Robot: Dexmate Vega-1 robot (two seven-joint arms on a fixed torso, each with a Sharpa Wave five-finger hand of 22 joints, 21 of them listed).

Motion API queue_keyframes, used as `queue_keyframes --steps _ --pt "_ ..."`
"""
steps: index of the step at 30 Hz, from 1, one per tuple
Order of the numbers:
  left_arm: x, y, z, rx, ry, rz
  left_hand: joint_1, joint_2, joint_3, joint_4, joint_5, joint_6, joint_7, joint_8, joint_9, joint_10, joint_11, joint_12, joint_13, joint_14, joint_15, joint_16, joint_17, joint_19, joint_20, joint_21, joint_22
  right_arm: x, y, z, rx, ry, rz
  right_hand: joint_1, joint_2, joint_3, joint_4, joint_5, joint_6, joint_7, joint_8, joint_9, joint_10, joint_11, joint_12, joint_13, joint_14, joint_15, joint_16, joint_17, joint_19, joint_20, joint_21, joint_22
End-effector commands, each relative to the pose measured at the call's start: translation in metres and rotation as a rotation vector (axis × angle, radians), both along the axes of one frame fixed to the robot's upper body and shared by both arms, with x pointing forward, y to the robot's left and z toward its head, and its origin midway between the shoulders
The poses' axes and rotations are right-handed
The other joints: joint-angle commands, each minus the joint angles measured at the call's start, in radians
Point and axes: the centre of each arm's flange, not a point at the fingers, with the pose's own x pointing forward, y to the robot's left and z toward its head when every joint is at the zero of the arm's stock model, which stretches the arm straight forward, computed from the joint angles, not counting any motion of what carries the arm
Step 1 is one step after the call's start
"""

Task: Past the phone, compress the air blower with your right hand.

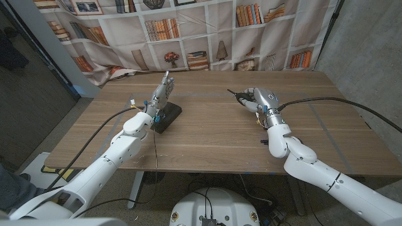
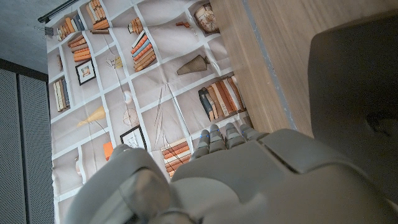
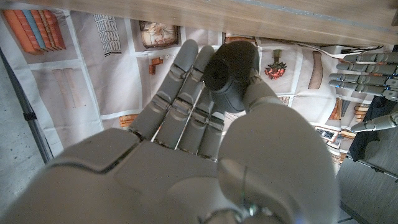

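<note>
My right hand (image 1: pixel 256 100) is lifted over the table's right half and grips the black air blower (image 1: pixel 236 95), whose thin nozzle pokes out towards the phone. In the right wrist view the blower's round bulb (image 3: pixel 233 65) sits between the fingers (image 3: pixel 180 93) and the thumb of my right hand (image 3: pixel 205 155). The phone (image 1: pixel 168 117), a dark slab, lies on the table left of the middle. My left hand (image 1: pixel 161 94) stands over the phone's far end with its fingers straight and holds nothing. The left wrist view shows the palm side of my left hand (image 2: pixel 249 180) beside the phone (image 2: pixel 354 81).
The wooden table (image 1: pixel 213 135) is bare wood between the phone and my right hand. A bookshelf-print curtain (image 1: pixel 188 31) hangs behind the far edge. Black cables (image 1: pixel 333 100) run from both arms across the table. My left hand's fingers (image 3: pixel 367 68) appear in the right wrist view.
</note>
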Motion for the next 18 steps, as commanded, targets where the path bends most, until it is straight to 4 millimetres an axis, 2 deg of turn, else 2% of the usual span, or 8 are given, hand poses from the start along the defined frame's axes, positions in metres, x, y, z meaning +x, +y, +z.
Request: queue_keyframes --steps 1,3,8,12,18 --pt "-0.0005 -0.0001 -0.0002 0.002 0.0 0.0 -0.001 -0.005 -0.006 -0.002 -0.002 0.002 0.003 -0.007 0.005 0.005 0.0 0.0 0.006 0.004 -0.001 -0.002 0.005 -0.005 0.009 -0.005 0.004 -0.0026 -0.0038 0.0021 0.038 -0.054 0.025 0.061 0.012 -0.016 0.009 -0.005 0.059 -0.012 0.018 0.009 0.059 -0.01 0.016 0.005 0.051 -0.039 0.021 0.016 0.029 -0.118 0.055 0.016" --pt "-0.0005 0.0 -0.0005 0.0 0.002 -0.001 -0.001 -0.005 -0.006 -0.001 -0.002 0.003 0.003 -0.007 0.005 0.005 0.0 0.0 0.006 0.003 -0.001 -0.003 0.005 -0.005 0.009 -0.005 0.004 -0.0027 -0.0042 0.0023 0.043 -0.056 0.03 0.072 0.015 -0.024 0.013 -0.006 0.086 -0.013 0.024 0.011 0.079 -0.021 0.018 0.004 0.077 -0.038 0.031 0.021 0.035 -0.118 0.077 0.02" --pt "-0.0006 -0.0004 -0.0009 0.001 0.003 -0.002 0.0 -0.005 -0.007 -0.001 -0.003 0.003 0.002 -0.007 0.005 0.006 -0.001 0.0 0.006 0.004 -0.001 -0.002 0.005 -0.005 0.009 -0.005 0.004 -0.0026 -0.0048 0.0024 0.046 -0.053 0.03 0.079 0.018 -0.031 0.017 -0.006 0.105 -0.013 0.027 0.011 0.107 -0.021 0.024 0.005 0.093 -0.037 0.034 0.022 0.043 -0.118 0.096 0.023" --pt "-0.0005 -0.0009 -0.0011 -0.002 0.002 -0.002 0.001 -0.004 -0.007 -0.001 -0.003 0.003 0.002 -0.007 0.005 0.005 -0.002 -0.001 0.006 0.005 0.0 -0.002 0.005 -0.005 0.009 -0.005 0.004 -0.0025 -0.005 0.0015 0.043 -0.052 0.024 0.078 0.019 -0.036 0.02 -0.006 0.099 -0.013 0.02 0.011 0.093 -0.015 0.015 0.003 0.089 -0.036 0.026 0.016 0.04 -0.117 0.106 0.024" --pt "-0.0014 -0.0004 -0.0007 -0.003 -0.003 0.006 0.002 -0.004 -0.008 -0.001 -0.004 0.006 0.003 -0.006 0.005 0.01 -0.001 0.0 0.006 0.007 -0.002 -0.002 0.005 -0.005 0.008 -0.005 0.004 -0.0027 -0.0053 0.0001 0.044 -0.055 0.024 0.079 0.021 -0.042 0.023 -0.006 0.084 -0.014 0.009 0.012 0.077 -0.019 0.003 0.003 0.081 -0.035 0.015 0.009 0.023 -0.118 0.112 0.023"
